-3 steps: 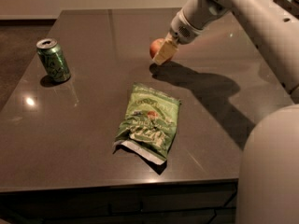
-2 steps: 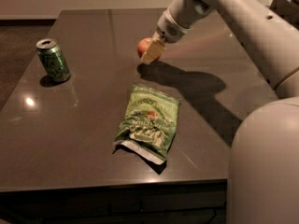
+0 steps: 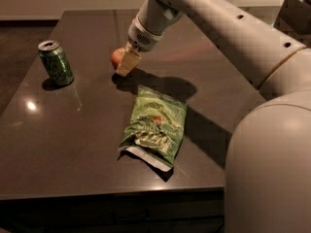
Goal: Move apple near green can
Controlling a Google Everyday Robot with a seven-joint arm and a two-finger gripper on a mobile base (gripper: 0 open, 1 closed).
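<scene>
The red-orange apple is held in my gripper just above the dark table, a little left of the middle. The gripper's pale fingers are shut on the apple and cover its right side. The green can stands upright near the table's left edge, well to the left of the apple and apart from it. My white arm reaches in from the upper right.
A flat crinkled green chip bag lies on the table in front of the apple, nearer the front edge. My white robot body fills the lower right. The table's front edge runs along the bottom.
My gripper has carried the apple leftward across the table, closer to the green can. The can and the chip bag have not moved.
</scene>
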